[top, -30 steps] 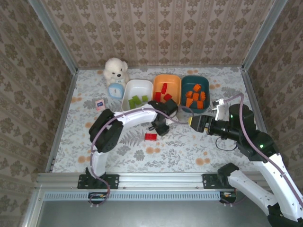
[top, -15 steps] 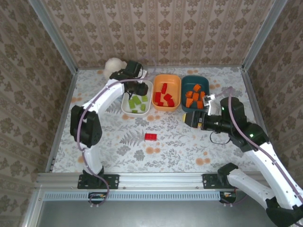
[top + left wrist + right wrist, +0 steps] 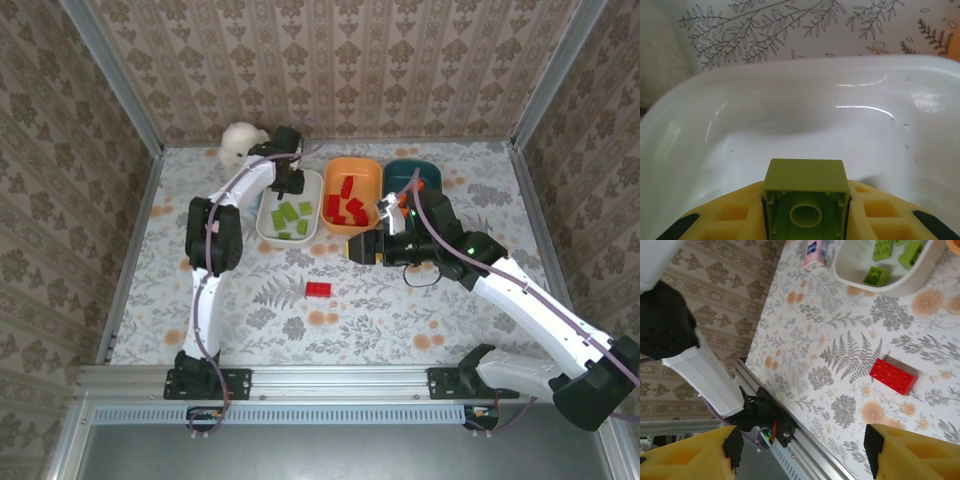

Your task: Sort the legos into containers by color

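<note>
Over the far end of the white dish point(image 3: 264, 226): left gripper point(image 3: 290, 182), clenched on one light green lego point(image 3: 806, 195); hollow underside toward the wrist camera, pinched between yellow fingers point(image 3: 730, 217) above the dish floor.
Inside the white dish: several loose green legos point(image 3: 286, 212), lying flat.
Just right of the white dish: orange dish point(image 3: 374, 172), with red legos point(image 3: 346, 206) heaped inside.
Right again: teal dish point(image 3: 404, 166), largely hidden behind the right arm; orange legos partly visible inside.
On the near side of the orange dish: right gripper point(image 3: 355, 248), released, fingers spread wide, nothing between them.
On the open desk point(image 3: 400, 320): single red lego point(image 3: 318, 289), flat, studs up, near of the white dish, clear of all three dishes, untouched.
In the far left corner: white plush toy point(image 3: 238, 142), close beside the left arm.
</note>
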